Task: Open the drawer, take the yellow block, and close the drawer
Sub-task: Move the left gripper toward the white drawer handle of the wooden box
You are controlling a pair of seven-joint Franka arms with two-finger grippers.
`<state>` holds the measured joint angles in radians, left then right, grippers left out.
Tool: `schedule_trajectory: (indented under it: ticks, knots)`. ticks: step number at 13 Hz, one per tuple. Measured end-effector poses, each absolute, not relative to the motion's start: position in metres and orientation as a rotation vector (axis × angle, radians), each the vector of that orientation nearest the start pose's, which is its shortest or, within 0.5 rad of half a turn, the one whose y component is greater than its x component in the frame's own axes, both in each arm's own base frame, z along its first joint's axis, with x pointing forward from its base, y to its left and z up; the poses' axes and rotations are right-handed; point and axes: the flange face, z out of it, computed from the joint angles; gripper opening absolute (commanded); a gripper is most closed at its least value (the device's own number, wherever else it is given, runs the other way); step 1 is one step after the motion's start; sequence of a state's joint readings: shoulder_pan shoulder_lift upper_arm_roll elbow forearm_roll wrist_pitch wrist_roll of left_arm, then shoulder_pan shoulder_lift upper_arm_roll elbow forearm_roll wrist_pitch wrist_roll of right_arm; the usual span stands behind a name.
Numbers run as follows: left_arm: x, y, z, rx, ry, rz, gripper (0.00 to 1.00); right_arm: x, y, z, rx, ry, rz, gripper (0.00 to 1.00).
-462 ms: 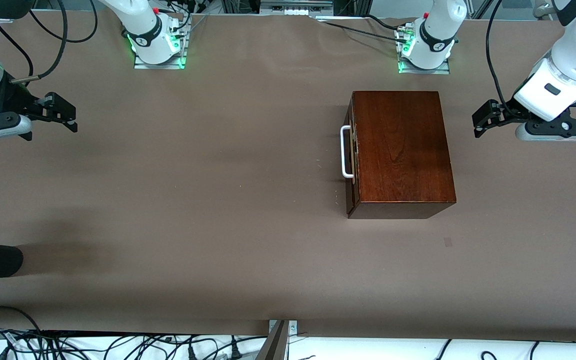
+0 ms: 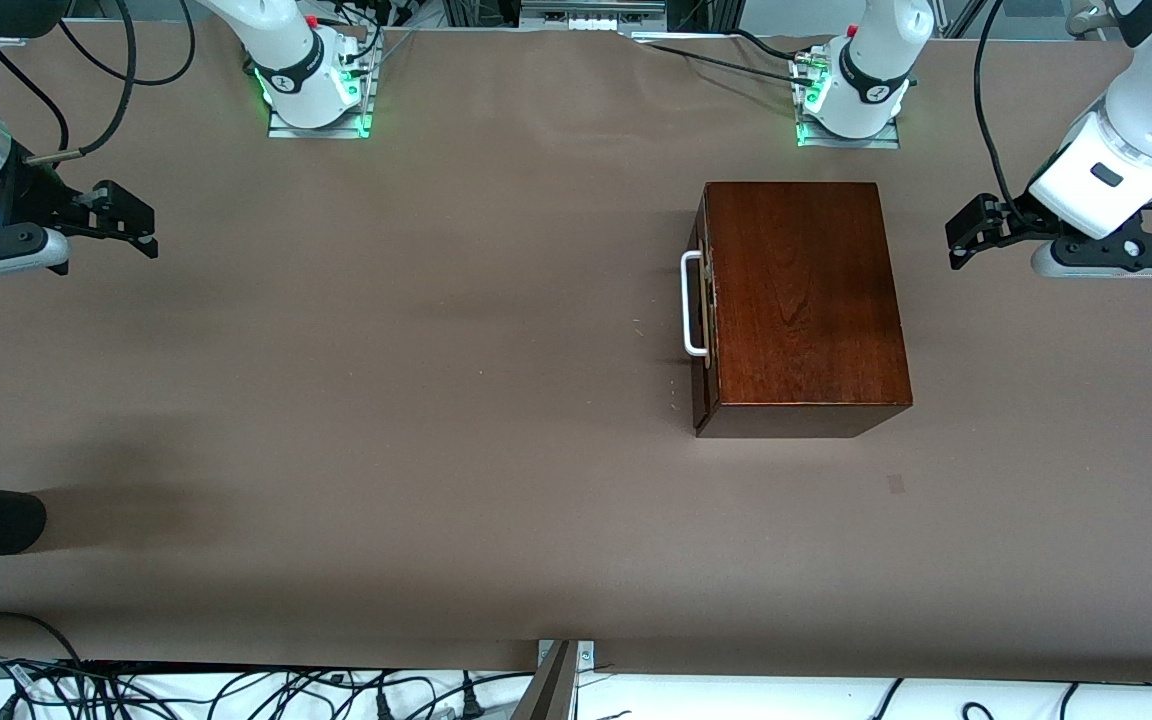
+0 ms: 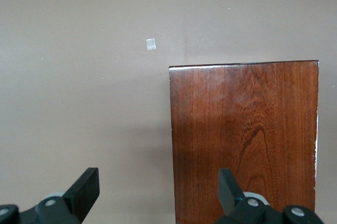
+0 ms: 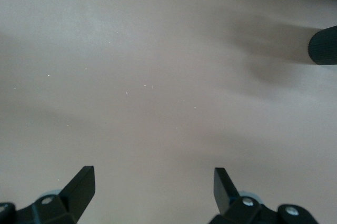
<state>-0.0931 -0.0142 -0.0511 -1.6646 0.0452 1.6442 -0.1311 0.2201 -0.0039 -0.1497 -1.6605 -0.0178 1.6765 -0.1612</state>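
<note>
The drawer (image 2: pixel 698 305) sits shut in its wooden box (image 2: pixel 804 295) on the counter (image 2: pixel 386 400). The left tool (image 2: pixel 958 240), empty and wide open, hovers just beside the box; the right tool (image 2: pixel 141 228), likewise open and empty, hangs well apart at its own end.

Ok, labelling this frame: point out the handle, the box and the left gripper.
handle (image 2: pixel 688 304): front view, middle of the white bar.
box (image 2: pixel 804 292): front view, top face.
left gripper (image 2: pixel 961 240): front view, between its open fingertips.

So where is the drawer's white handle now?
In the front view, the white handle sits on the shut drawer, on the wooden box's side facing the right arm's end.
</note>
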Motion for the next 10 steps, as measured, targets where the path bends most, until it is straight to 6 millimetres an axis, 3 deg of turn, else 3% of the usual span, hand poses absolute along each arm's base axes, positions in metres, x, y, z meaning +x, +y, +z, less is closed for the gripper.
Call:
schedule_trajectory:
  ticks: [6,10]
  knots:
    - [0.542,-0.078,0.589,-3.084,0.035,0.101,1.00,0.560,0.038,0.593,-3.138,-0.368,-0.030,1.00]
    - [0.534,-0.110,0.587,-3.074,0.126,0.132,1.00,0.560,0.038,0.593,-3.138,-0.369,-0.030,1.00]
